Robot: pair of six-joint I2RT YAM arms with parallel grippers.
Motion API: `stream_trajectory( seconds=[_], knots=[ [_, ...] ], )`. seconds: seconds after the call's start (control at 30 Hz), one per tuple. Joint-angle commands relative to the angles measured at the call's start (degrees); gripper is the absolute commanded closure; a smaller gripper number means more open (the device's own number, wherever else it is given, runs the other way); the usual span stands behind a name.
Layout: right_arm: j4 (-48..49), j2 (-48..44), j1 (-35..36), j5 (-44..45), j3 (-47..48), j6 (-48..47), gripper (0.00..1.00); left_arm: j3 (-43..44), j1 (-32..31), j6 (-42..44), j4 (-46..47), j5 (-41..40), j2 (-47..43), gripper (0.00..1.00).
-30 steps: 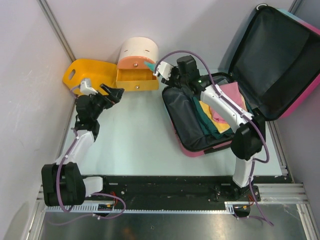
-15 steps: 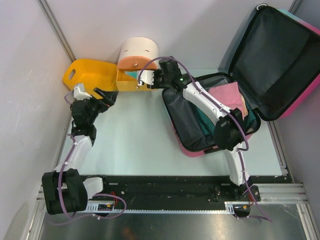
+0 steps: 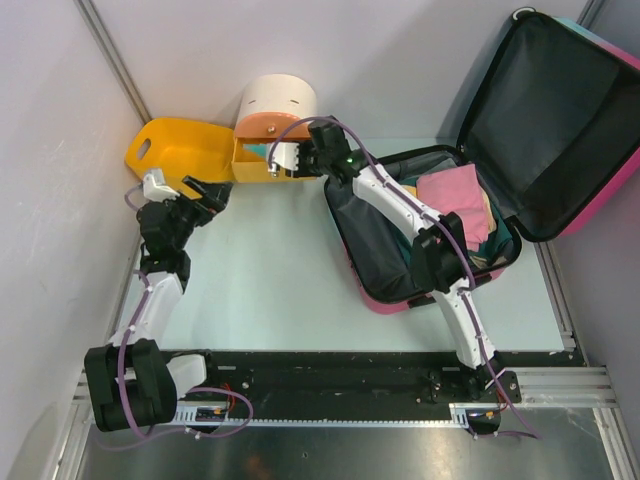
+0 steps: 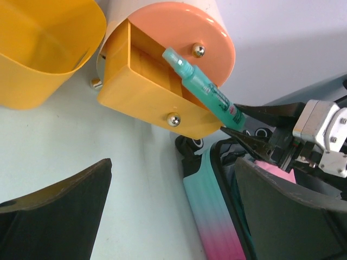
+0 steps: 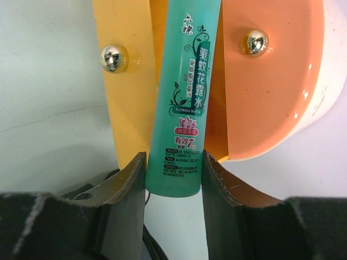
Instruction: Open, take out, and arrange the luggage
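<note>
Right wrist view shows my right gripper (image 5: pixel 173 162) clamped on the base end of a teal bottle (image 5: pixel 187 81). Its nozzle end reaches ahead of the fingers, over the open yellow drawer (image 5: pixel 127 108) of the round box (image 5: pixel 271 92). The luggage (image 3: pixel 560 110) lies behind that wrist, open, with its lid leaning up against the wall and folded cloths (image 3: pixel 450 190) in the lower half. My left gripper (image 3: pixel 207 192) hangs with fingers apart and empty, the yellow basket (image 3: pixel 175 145) ahead and to its left. I judge the shell stiff and slick, best taken at the zip rim. The cloths look soft and want a pinch on a fold.
</note>
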Motion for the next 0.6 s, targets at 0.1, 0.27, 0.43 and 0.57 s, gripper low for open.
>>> stream_trajectory(
  seconds=[0.1, 0.27, 0.43, 0.57],
  knots=[
    [9.2, 1.2, 0.4, -0.6, 5.5, 1.2, 0.68, -1.3, 1.3, -1.2, 1.4, 1.3, -1.4, 0.0],
    [12.4, 1.2, 0.5, -0.6, 5.4, 2.0, 0.52, -1.4, 1.5, -1.1, 1.5, 1.2, -1.3, 0.0],
    [14.5, 0.6, 0.5, -0.3, 5.2, 3.1, 0.37, -0.9, 1.5, -0.9, 1.5, 1.0, -0.8, 0.0],
    [15.1, -1.8, 0.7, 0.0, 4.5, 5.1, 0.32, 1.1, 1.2, 1.4, 1.4, 2.5, 1.0, 0.0]
  ],
)
